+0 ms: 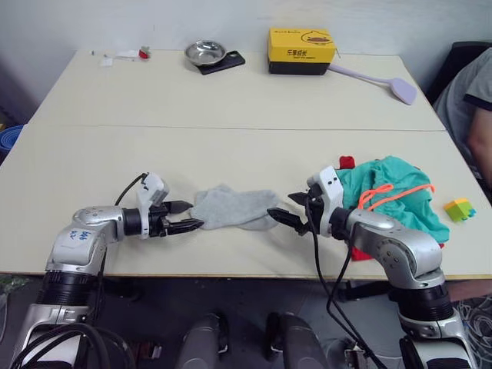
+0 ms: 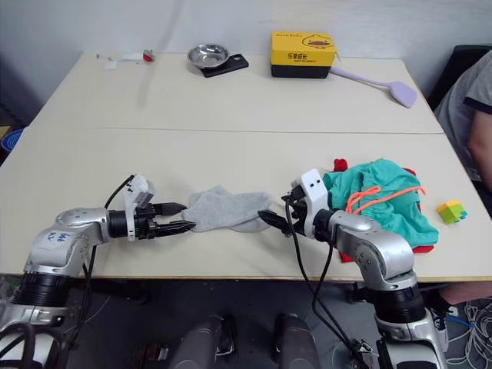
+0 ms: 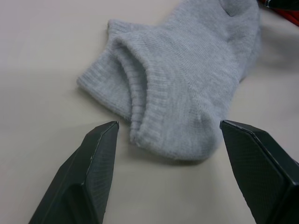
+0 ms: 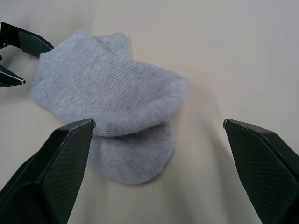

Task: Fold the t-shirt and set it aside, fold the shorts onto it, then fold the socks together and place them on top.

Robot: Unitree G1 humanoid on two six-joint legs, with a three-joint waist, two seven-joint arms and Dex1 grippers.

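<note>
Between the two tools lie the socks, flat on the desk near its front edge. Left tool: jaws parted, tips at the cuff end, nothing gripped. Right tool: jaws parted, tips just beside the toe end, nothing gripped.

Risks, as judged:
- The socks overlap unevenly, one offset under the other. A pinch at either end may catch the upper layer alone, so the pair separates on lifting.
- Soft knit gives little resistance; a shallow grip on the ribbed cuff may slip out.
- The desk is smooth, so a low tool may push the fabric along instead of getting under it.
- The stack behind the right arm is loose; an arm sweep could drag the drawstring and disturb it.

Materials: socks are light grey fine-ribbed knit, limp, with rounded toes. Shorts are teal, crumpled, lying on the t-shirt, whose red edges show beneath. A small bright block sits beside them.
</note>
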